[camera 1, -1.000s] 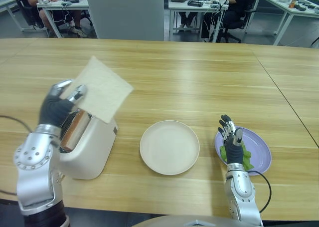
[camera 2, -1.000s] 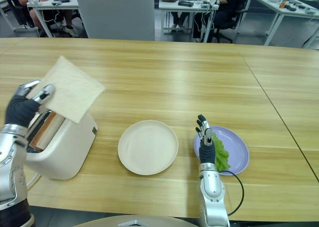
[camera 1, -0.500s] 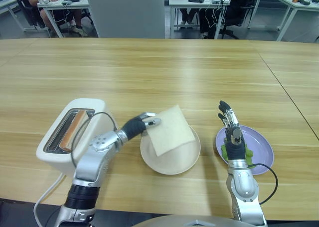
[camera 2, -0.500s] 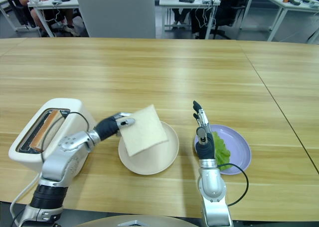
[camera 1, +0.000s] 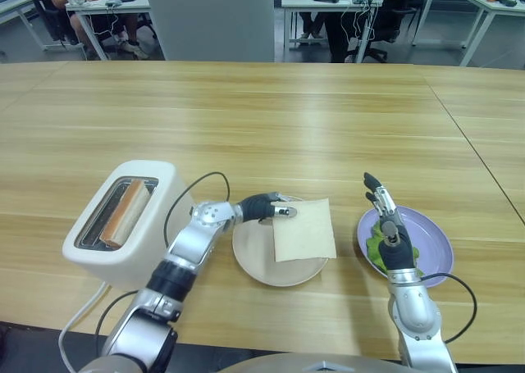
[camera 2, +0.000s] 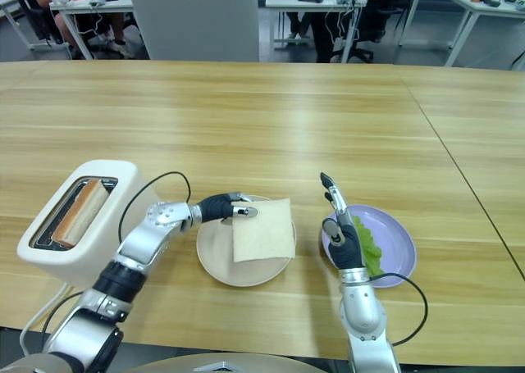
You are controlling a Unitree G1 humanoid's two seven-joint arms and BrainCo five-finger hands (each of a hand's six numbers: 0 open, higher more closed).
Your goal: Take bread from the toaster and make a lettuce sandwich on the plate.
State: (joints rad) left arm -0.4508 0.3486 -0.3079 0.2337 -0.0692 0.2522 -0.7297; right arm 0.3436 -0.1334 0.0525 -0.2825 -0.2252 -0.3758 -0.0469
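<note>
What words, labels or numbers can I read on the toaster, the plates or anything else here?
None can be read.
The toaster, cream plate, purple plate and bread slice show no print.
Whatever lies on the far desks is too small to read.

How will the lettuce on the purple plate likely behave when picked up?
Probably floppy: the lettuce lies crumpled and low on the purple plate, so it should droop from a pinch. Likely very light, being thin leaf, so the open right hand by it needs little force. It may tear if squeezed hard.
</note>
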